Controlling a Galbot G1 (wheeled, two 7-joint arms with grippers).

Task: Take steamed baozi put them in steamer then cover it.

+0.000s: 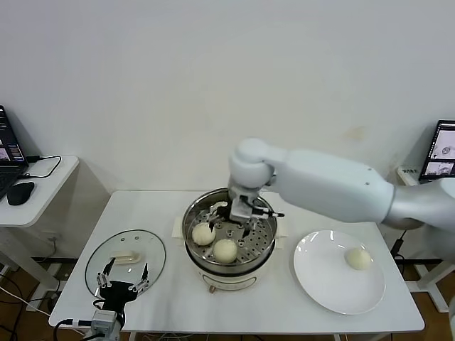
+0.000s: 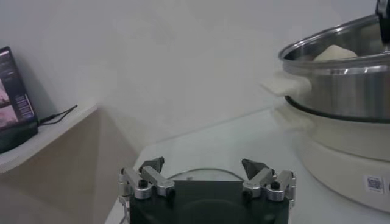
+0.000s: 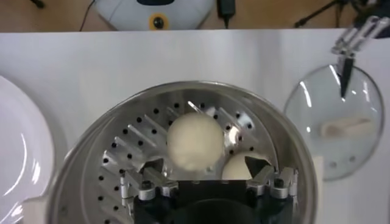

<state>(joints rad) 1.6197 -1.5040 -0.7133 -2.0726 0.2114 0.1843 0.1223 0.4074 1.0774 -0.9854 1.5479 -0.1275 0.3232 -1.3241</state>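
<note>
From my remote station I saw the right end effector [image 1: 235, 216] hanging inside the steamer [image 1: 266, 245], low over the perforated tray at its far side. Its fingers [image 3: 150, 169] stood apart, gripping nothing. In the right wrist view one steamed baozi [image 3: 195, 141] lay on the tray just ahead of the fingertips, between them but free of them. A second bun [image 3: 236, 168] lay just beside it, partly hidden behind one finger. The head view showed two buns in the pot: one [image 1: 203, 233] toward my left and one [image 1: 225, 250] nearer the front rim. Whether a third sat under the right arm, I could not tell.

One more baozi [image 1: 357, 258] lay on the white plate [image 1: 320, 284], to the right of the steamer on the table [image 1: 149, 213].

The cover [image 1: 96, 263] lay flat on the table to the left of the steamer, its cream handle facing up. The left end effector [image 1: 122, 285] hovered at the cover's near edge, fingers [image 2: 149, 178] spread wide and empty.

A laptop [image 1: 6, 153] and a mouse [image 1: 20, 192] sat on a side desk at the far left.
</note>
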